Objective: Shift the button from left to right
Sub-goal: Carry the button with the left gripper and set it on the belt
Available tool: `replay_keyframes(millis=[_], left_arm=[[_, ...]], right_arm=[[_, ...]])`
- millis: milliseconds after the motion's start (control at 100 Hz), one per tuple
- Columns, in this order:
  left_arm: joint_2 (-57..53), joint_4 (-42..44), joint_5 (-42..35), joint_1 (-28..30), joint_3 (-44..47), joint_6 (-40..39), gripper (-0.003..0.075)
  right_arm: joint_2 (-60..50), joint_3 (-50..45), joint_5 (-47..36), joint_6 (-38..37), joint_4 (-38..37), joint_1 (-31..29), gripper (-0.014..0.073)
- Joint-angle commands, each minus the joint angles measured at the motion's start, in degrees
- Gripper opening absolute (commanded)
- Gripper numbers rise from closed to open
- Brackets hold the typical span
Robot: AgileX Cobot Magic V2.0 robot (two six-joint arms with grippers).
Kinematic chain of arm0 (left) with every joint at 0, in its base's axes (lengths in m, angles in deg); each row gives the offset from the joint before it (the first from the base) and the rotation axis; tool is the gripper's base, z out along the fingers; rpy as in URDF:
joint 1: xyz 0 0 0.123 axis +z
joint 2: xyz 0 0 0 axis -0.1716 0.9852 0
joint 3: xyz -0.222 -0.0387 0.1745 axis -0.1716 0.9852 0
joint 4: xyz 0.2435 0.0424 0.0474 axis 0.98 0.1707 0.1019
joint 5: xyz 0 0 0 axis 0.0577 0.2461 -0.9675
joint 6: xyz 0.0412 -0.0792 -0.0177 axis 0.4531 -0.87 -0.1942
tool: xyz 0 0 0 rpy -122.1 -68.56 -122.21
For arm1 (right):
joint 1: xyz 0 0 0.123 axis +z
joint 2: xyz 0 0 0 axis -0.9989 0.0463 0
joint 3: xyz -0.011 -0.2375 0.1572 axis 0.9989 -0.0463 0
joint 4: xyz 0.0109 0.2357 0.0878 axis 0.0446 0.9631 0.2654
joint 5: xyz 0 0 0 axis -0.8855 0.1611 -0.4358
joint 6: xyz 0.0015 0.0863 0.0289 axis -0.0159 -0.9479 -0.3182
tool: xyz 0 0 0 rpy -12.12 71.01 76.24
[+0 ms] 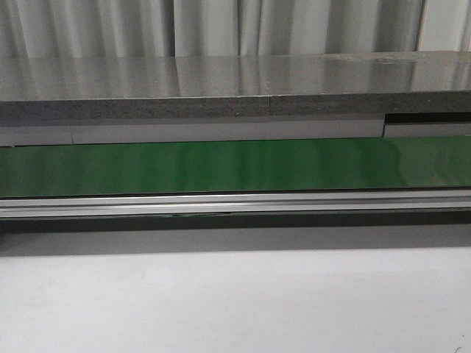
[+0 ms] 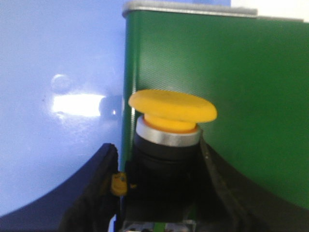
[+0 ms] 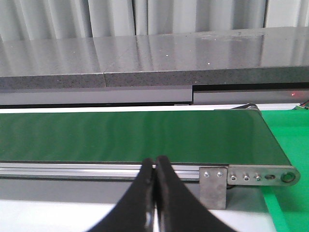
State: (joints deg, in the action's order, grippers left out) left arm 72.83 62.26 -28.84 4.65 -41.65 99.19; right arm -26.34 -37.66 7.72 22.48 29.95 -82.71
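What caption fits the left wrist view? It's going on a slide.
Left pincer shut on the button, yellow cap up, over the green belt.

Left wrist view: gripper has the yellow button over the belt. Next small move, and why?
Probably open the left gripper and release. Its black fingers flank the black body of the yellow mushroom-cap push-button, which sits over the green conveyor belt near its edge. Whether the button's base already rests on the belt is hidden, so a slight lowering first may be safer. The right gripper is shut and empty.

Front and right-wrist views low, facing the green belt (image 1: 235, 165) (left-wrist close overhead).
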Motion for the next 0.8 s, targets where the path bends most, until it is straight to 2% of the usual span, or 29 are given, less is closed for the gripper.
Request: replay_keyframes(millis=[0,90,140,260,360,640,790], left_arm=[[-2.0,-1.7,-1.2,-0.4,-1.4,-0.2,0.0139],[-2.0,-1.9,-1.2,-0.4,-1.4,-0.2,0.0204],[-2.0,-1.9,-1.2,-0.4,-1.4,-0.2,0.0288],[-2.0,-1.9,-1.1,-0.4,-1.4,-0.2,0.0560],[-2.0,-2.4,-0.8,-0.4,-1.4,-0.2,0.0674],[-2.9,-4.4,5.5,-0.4,-4.6,-0.2,0.0671],[-6.7,-5.2,5.0,-0.4,-5.2,-0.2,0.0671]], right_arm=[[-1.0,1.0,-4.7,0.2,0.0,-0.2,-0.0066],[-1.0,1.0,-4.7,0.2,0.0,-0.2,-0.0066],[-1.0,1.0,-4.7,0.2,0.0,-0.2,-0.0066],[-1.0,1.0,-4.7,0.2,0.0,-0.2,-0.0066],[-1.0,1.0,-4.7,0.2,0.0,-0.2,-0.0066],[-1.0,1.0,-4.7,0.2,0.0,-0.2,-0.0066],[-1.0,1.0,-4.7,0.2,0.0,-0.2,-0.0066]])
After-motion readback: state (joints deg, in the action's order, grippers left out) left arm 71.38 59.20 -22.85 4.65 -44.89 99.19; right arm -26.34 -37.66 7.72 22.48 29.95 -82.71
